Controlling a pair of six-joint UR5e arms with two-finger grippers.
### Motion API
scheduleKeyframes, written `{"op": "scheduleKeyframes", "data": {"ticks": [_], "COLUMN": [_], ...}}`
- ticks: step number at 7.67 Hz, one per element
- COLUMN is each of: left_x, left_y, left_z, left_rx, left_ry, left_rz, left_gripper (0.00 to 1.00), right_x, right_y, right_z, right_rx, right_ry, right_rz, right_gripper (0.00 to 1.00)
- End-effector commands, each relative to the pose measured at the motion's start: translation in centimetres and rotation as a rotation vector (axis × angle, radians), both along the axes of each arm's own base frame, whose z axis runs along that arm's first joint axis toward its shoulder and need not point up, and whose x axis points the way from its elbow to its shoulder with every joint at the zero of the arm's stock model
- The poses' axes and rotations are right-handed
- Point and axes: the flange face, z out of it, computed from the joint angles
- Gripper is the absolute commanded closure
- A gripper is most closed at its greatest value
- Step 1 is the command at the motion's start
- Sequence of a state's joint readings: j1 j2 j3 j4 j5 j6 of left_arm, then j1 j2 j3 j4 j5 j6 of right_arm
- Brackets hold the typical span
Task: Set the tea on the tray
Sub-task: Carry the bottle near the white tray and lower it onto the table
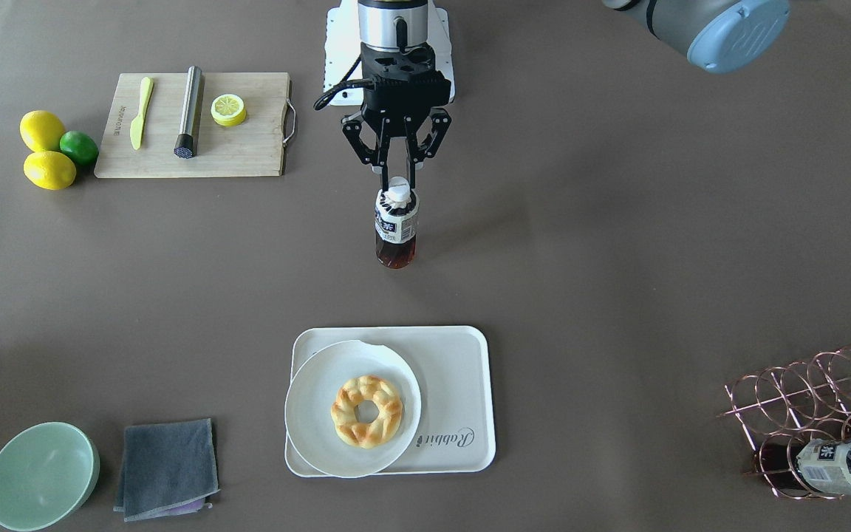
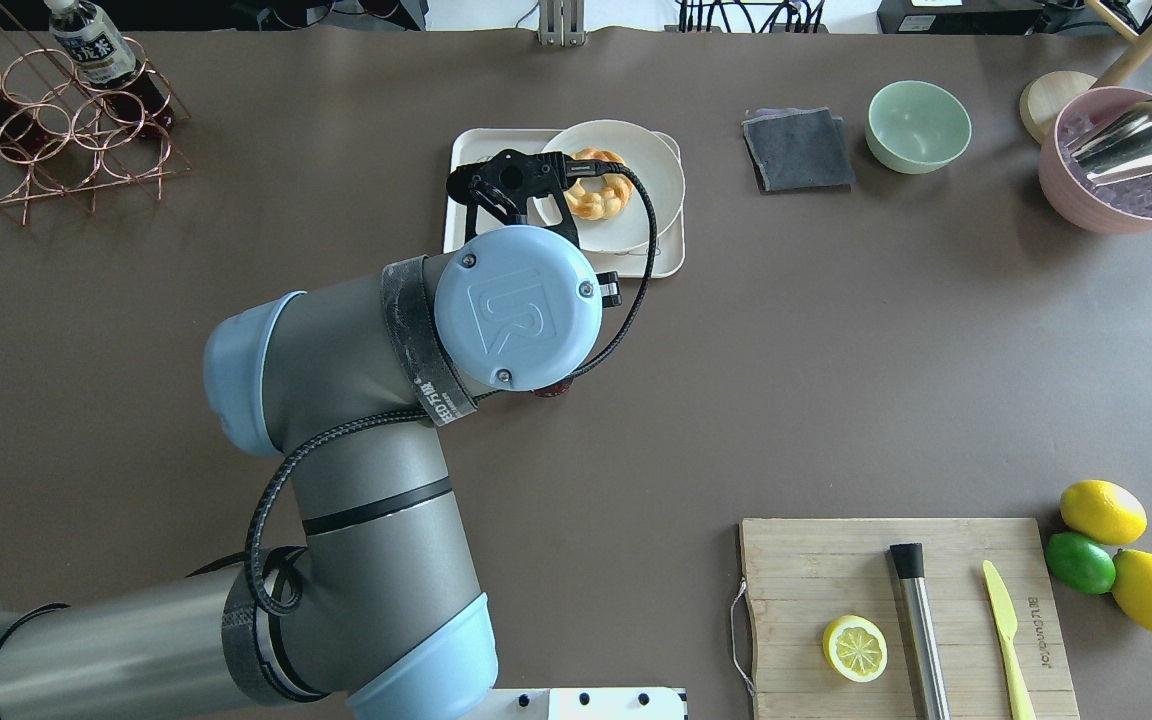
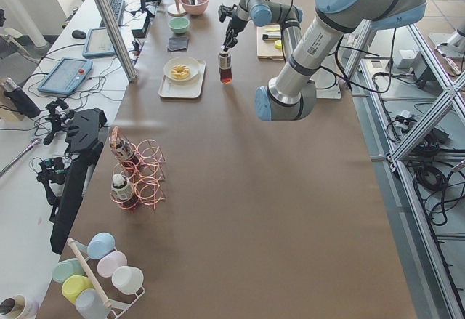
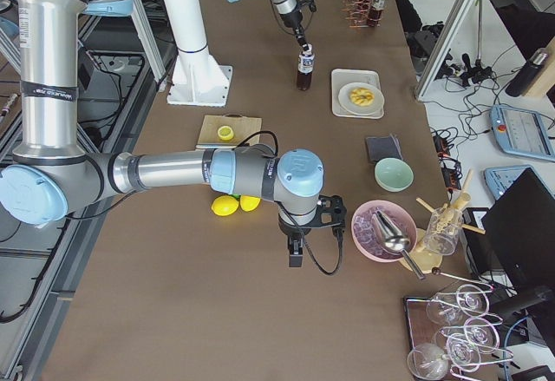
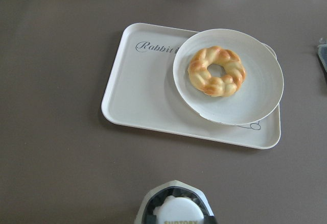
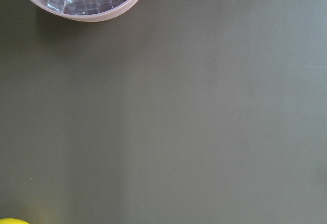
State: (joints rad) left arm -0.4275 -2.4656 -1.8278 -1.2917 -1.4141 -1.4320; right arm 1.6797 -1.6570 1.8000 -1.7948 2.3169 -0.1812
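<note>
The tea (image 1: 396,225) is a small upright bottle with a white cap, on the robot's side of the tray (image 1: 462,369). My left gripper (image 1: 400,181) comes down from above and is shut on its cap. I cannot tell whether its base touches the table. The left wrist view shows the cap (image 5: 176,211) at the bottom edge and the tray (image 5: 143,91) beyond it. A white plate (image 1: 315,414) with a ring pastry (image 1: 366,411) covers half of the tray. My right gripper (image 4: 293,259) hangs beside a pink bowl of ice (image 4: 381,225); I cannot tell whether it is open.
A copper wire rack (image 1: 817,414) holds two more tea bottles (image 1: 839,465). A wooden cutting board (image 1: 248,148) carries a knife, a steel muddler and a lemon half. Lemons and a lime (image 1: 77,146), a green bowl (image 1: 41,476) and a grey cloth (image 1: 167,469) lie nearby.
</note>
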Motion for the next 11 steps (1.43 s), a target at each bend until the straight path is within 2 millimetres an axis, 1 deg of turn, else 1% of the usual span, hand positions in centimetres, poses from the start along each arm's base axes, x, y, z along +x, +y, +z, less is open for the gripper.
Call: {"op": "scheduleKeyframes", "data": {"ticks": [1,2,3,4,5,6,8,9,10,11], "left_x": [0.5,0.6,0.6,0.5,0.5,0.8,0.5,-0.1,-2.2,-4.6], "left_y": [0.6,0.5,0.5,0.5,0.5,0.7,0.9,1.1,0.6,-0.3], "left_z": [0.1,0.7,1.0,1.0,1.1,1.1,0.8,0.4,-0.1,1.1], "left_rx": [0.011,0.008,0.007,0.01,0.018,0.018,0.025,0.053,0.101,0.128], "left_ry": [-0.007,-0.017,-0.02,-0.019,-0.024,-0.026,-0.019,-0.024,-0.027,-0.05], "left_rz": [-0.002,-0.001,-0.003,-0.006,-0.015,-0.01,-0.006,0.018,0.036,0.043], "left_gripper": [1.0,0.77,0.66,0.56,0.28,0.04,0.03,0.03,0.03,0.03], "right_x": [0.1,0.2,0.2,0.3,0.4,0.4,0.3,0.4,0.3,0.3], "right_y": [0.1,0.2,0.3,0.4,0.4,0.4,0.3,0.0,-0.3,-0.5], "right_z": [0.1,0.2,0.3,0.4,0.4,0.4,0.1,-0.2,-0.5,-0.8], "right_rx": [0.001,-0.002,-0.003,-0.005,-0.005,-0.005,-0.002,0.003,0.004,0.003], "right_ry": [-0.001,-0.001,-0.002,-0.002,-0.002,-0.002,-0.004,-0.007,-0.023,-0.025], "right_rz": [-0.002,0.001,0.001,0.004,0.006,0.006,0.009,0.01,0.016,0.017], "right_gripper": [0.0,0.0,0.0,0.0,0.0,0.0,0.0,0.0,0.0,0.0]}}
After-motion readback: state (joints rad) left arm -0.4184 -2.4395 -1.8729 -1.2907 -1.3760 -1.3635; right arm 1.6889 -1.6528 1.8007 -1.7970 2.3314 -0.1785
